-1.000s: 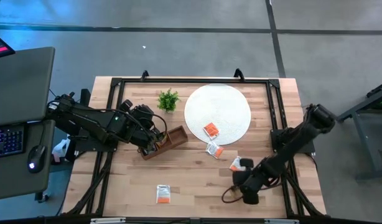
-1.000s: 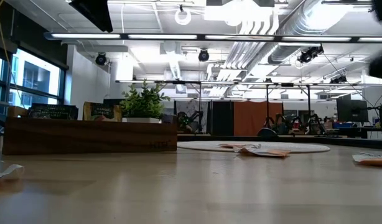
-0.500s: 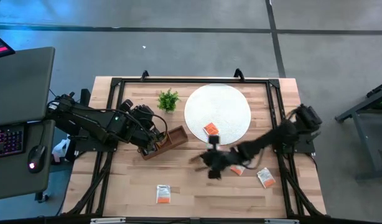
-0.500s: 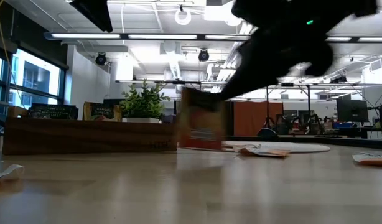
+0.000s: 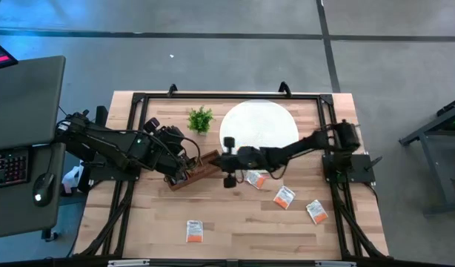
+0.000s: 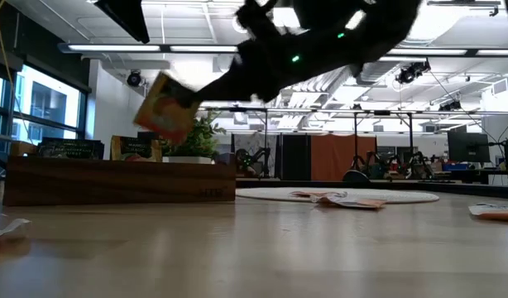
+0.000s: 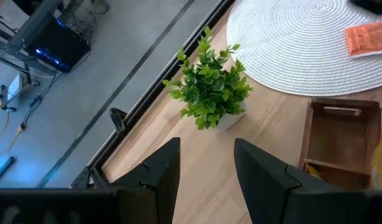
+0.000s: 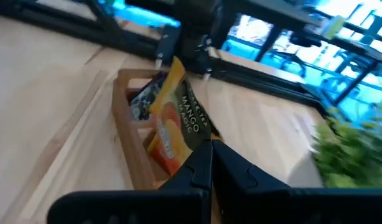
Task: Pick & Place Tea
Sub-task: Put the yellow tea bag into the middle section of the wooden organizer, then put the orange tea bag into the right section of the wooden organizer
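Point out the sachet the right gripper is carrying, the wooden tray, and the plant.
held orange sachet (image 8: pixel 173 127), right wrist view, its printed face.
wooden tray (image 5: pixel 205 165), high view, its end nearest the white mat.
plant (image 7: pixel 209 87), left wrist view, middle of its leaves.

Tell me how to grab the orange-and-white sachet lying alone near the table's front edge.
The flat orange-and-white tea sachet lies flat on the bare wooden table, clear of anything else. Probably best to come straight down from above and pinch across its narrower width.

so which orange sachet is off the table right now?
The orange sachet pinched in the right gripper, held in the air over the wooden tray. The other orange ones lie flat on the table.
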